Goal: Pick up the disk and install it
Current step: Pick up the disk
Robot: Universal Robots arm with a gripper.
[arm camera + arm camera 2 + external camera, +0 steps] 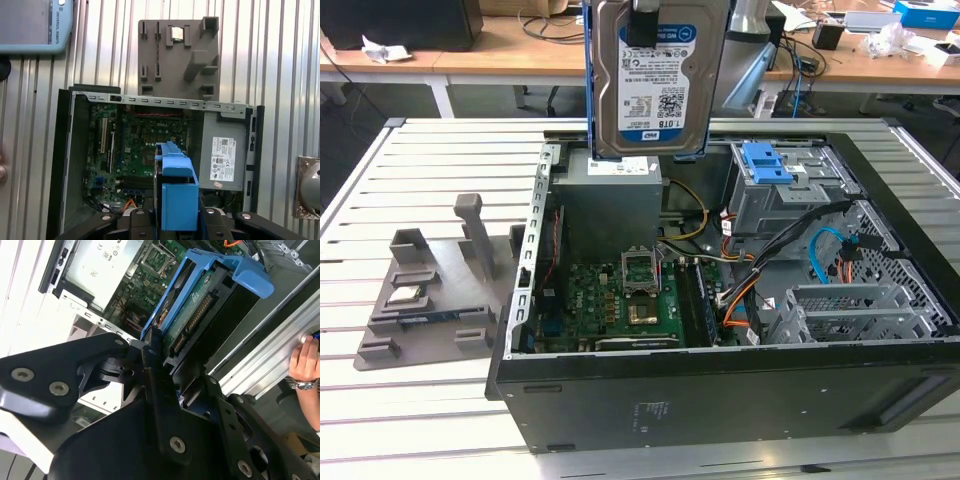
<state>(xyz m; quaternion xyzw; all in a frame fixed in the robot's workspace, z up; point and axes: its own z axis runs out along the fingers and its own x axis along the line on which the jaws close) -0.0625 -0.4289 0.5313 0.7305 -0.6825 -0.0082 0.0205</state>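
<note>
I held the disk (660, 100) upright above the open computer case (720, 400), my hand (642, 25) clamped tight on its upper edge.

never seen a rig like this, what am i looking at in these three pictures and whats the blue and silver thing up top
This is a robot arm working on an opened computer. One picture comes from a camera off the arm that sees the whole scene; the other two come from cameras riding near the arm's wrist. On the slatted metal table lies a black computer case with its side off, showing the green motherboard and a grey power supply box. Beside it, on the exterior view's left, sits a grey plastic holder. The blue and silver thing is the disk, a hard drive in a blue bracket. The gripper is clamped on it and holds it in the air above the case. A person's hand shows in the second wrist view.
</note>
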